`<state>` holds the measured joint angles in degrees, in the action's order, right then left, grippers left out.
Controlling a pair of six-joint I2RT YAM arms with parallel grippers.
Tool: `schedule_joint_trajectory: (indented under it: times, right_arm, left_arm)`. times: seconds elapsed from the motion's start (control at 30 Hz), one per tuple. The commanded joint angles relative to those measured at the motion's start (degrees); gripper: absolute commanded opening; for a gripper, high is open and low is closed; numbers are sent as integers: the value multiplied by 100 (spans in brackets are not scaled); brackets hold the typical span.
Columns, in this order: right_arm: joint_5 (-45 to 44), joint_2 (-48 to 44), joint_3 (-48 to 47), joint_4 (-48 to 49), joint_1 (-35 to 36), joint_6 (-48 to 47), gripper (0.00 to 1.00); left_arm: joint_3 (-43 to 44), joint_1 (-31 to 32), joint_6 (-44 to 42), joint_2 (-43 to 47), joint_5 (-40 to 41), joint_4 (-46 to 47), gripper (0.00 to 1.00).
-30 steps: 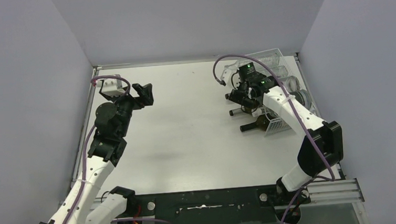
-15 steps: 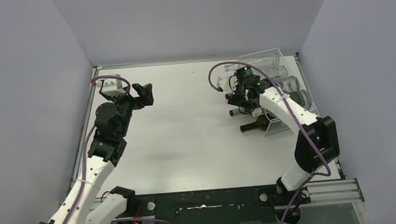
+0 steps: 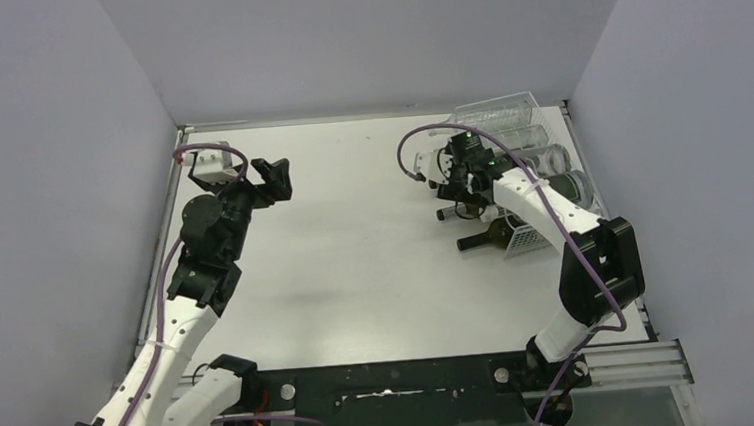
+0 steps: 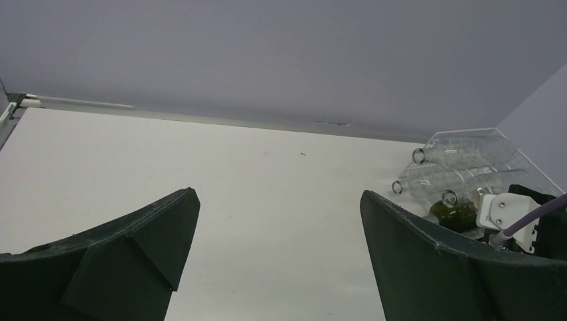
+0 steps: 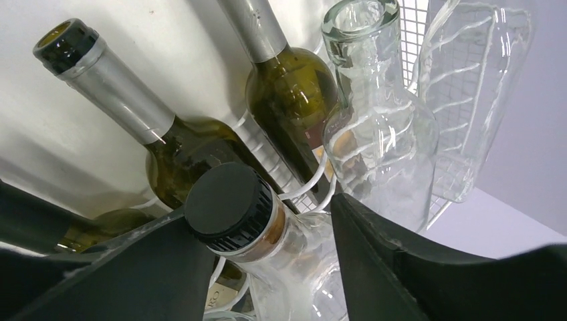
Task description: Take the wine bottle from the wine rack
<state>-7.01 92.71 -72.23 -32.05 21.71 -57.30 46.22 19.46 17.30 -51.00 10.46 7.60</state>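
The white wire wine rack (image 3: 522,241) stands at the far right of the table and holds several bottles lying on their sides. My right gripper (image 3: 458,180) is at its open front. In the right wrist view the rack's wires (image 5: 313,179) run under the bottles. My right gripper (image 5: 259,217) is open, its jaws on either side of the neck of a clear bottle with a black cap (image 5: 229,206). The left finger is against the cap and a gap shows at the right finger. My left gripper (image 3: 272,176) is open and empty, above the table's far left (image 4: 277,200).
Two green wine bottles (image 5: 194,154) (image 5: 294,93) with silver-wrapped necks and an open-mouthed clear bottle (image 5: 378,134) lie beside the capped one. A dark bottle's neck (image 3: 480,238) sticks out of the rack toward the table's middle. Grey walls enclose the table.
My right wrist has shifted a little left and toward the table's front edge at the rack's front, and its elbow has swung in. The left arm has not moved.
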Motion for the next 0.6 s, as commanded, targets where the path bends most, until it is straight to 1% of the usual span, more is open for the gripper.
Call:
schedule_joint_trajectory:
  times: [0.0, 0.03, 0.17, 0.3, 0.37, 0.4, 0.57]
  right_arm:
    - [-69, 44, -55, 323, -33, -150, 59]
    - [-71, 31, -81, 339, -30, -148, 56]
    - [-60, -84, -132, 382, -32, -157, 41]
    - [-54, -254, -151, 496, -30, -184, 34]
    - [-11, -342, -160, 430, -29, -341, 24]
    - [-27, -406, -135, 440, -22, -393, 22]
    - [-145, -710, -88, 797, 37, -374, 17]
  left_arm:
    - [28, 14, -97, 45, 40, 364, 94]
    - [32, 14, -95, 40, 29, 365, 94]
    - [30, 14, -95, 14, 33, 370, 93]
    - [19, 15, -95, -16, -2, 374, 93]
    - [19, 14, -95, -31, -9, 374, 93]
    - [19, 18, -95, -37, -7, 374, 93]
    - [23, 5, -86, -49, -13, 381, 93]
